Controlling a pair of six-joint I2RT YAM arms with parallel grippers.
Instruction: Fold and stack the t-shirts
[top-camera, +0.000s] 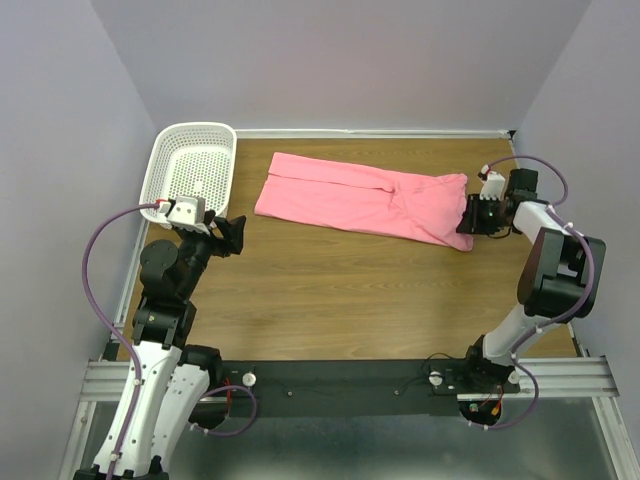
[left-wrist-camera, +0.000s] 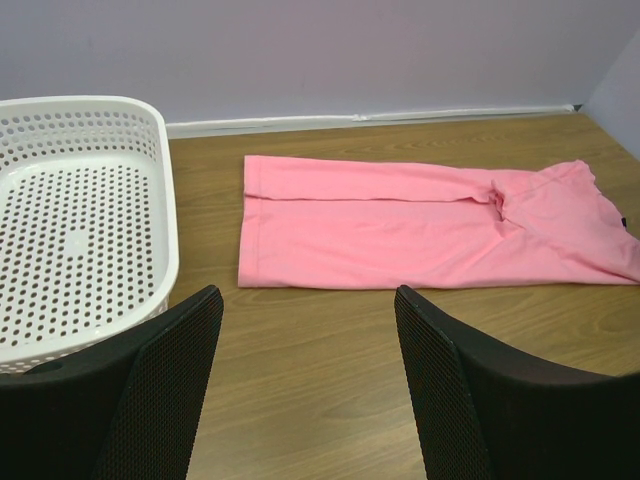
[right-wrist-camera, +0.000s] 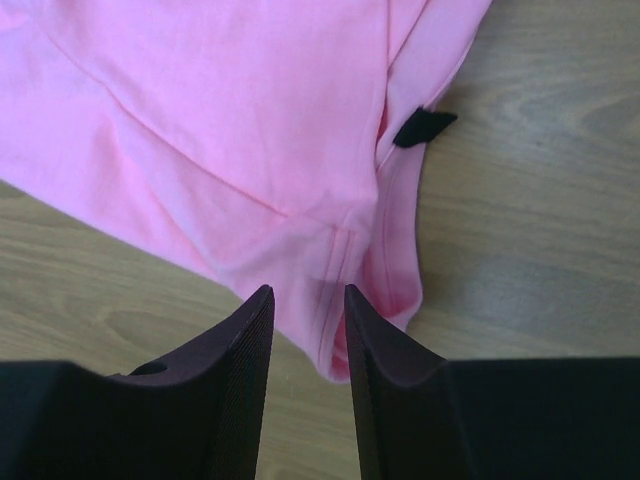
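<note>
fabric is limp — pinch the t-shirt (top-camera: 365, 197) corner by the bench (top-camera: 350, 290) right edge; right tool (right-wrist-camera: 308, 300) narrow there, grip unclear; left tool (left-wrist-camera: 308, 310) spread.

1. Bright, even light from overhead, nothing dim anywhere.
2. Soft sheen on the worktop (top-camera: 330, 290) wood, no real glare.
3. Shadows are faint, just thin ones along the shirt (top-camera: 350, 195) edge and beside the basket (top-camera: 190, 128).
4. Right pincer (right-wrist-camera: 307, 292) looks slightly soft up close; fabric stays sharp.
5. Top view bends a bit at the edges.
</note>
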